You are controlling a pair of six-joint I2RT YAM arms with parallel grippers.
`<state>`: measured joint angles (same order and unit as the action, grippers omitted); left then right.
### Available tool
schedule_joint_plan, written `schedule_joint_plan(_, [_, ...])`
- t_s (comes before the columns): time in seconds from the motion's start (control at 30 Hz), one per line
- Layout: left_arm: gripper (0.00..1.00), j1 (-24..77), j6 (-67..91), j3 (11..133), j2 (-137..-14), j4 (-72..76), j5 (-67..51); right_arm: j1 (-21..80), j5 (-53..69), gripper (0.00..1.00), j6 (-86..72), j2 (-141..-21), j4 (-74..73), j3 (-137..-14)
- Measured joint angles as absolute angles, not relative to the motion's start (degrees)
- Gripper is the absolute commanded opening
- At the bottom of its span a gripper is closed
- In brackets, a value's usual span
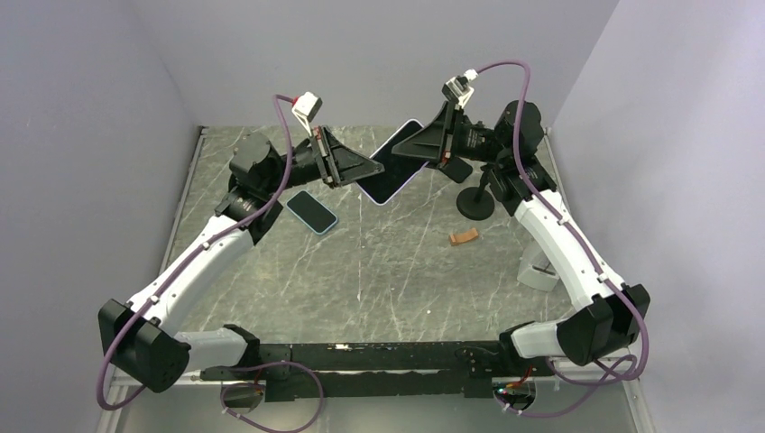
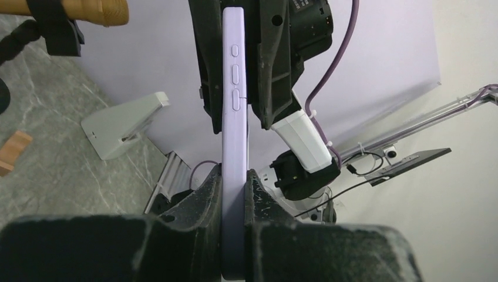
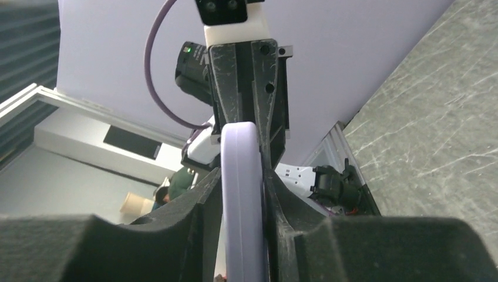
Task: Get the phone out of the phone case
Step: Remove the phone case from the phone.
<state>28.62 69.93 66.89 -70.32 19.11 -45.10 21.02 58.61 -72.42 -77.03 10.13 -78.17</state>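
Note:
A phone with a dark screen in a lilac case (image 1: 395, 162) is held tilted in the air above the back of the table, between both arms. My left gripper (image 1: 364, 171) is shut on its lower left end. My right gripper (image 1: 424, 149) is still part open around its upper right end. In the left wrist view the case's edge with side buttons (image 2: 234, 100) runs up from my left gripper (image 2: 235, 191) to the right gripper's fingers (image 2: 271, 64). In the right wrist view the rounded case edge (image 3: 241, 170) sits in my right gripper (image 3: 242, 197).
A second phone with a teal rim (image 1: 312, 212) lies flat on the marble table (image 1: 388, 280) below the left arm. A black round-based stand (image 1: 475, 202), a small wooden block (image 1: 464, 236) and a white holder (image 1: 539, 271) are on the right side.

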Motion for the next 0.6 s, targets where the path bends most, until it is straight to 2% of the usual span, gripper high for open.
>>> schedule_joint_plan(0.03, [0.00, 28.9, 70.1, 66.8, -70.5, 19.0, -45.1, 21.1, 58.5, 0.25, -72.3, -77.2, 9.9, -78.2])
schedule_joint_plan(0.1, [0.00, 28.8, 70.6, 66.8, -70.9, 19.6, -44.7, 21.1, 57.9, 0.03, -72.3, -77.8, 9.9, -78.5])
schedule_joint_plan(0.13, [0.00, 28.8, 70.8, 66.8, -70.9, 19.9, -44.4, 21.0, 57.6, 0.00, -72.3, -78.1, 9.8, -78.6])
schedule_joint_plan(0.2, [0.00, 28.8, 72.0, 66.8, -70.9, 19.8, -43.9, 21.0, 57.5, 0.00, -71.8, -78.3, 10.1, -78.7])
schedule_joint_plan(0.23, [0.10, 28.8, 72.1, 66.8, -70.9, 19.7, -43.7, 21.0, 57.4, 0.00, -71.8, -78.3, 10.1, -78.7])
schedule_joint_plan(0.3, [0.46, 28.8, 71.6, 66.8, -70.7, 18.7, -43.4, 21.0, 57.4, 0.00, -71.7, -78.3, 10.0, -78.7])
schedule_joint_plan(0.33, [0.58, 28.8, 71.0, 66.9, -70.4, 17.8, -43.1, 21.0, 57.5, 0.00, -71.7, -78.3, 9.8, -78.7])
schedule_joint_plan(0.37, [0.65, 28.8, 69.9, 67.3, -70.1, 16.0, -42.7, 21.0, 57.5, 0.00, -71.8, -78.4, 9.5, -78.7])
schedule_joint_plan(0.47, [0.70, 28.2, 67.8, 67.4, -68.6, 10.9, -42.4, 20.4, 57.9, 0.00, -72.4, -78.4, 9.0, -78.7])
schedule_joint_plan(0.6, [0.66, 25.1, 66.7, 64.9, -64.6, 7.3, -42.5, 17.1, 59.9, 0.00, -75.6, -78.4, 12.3, -78.0])
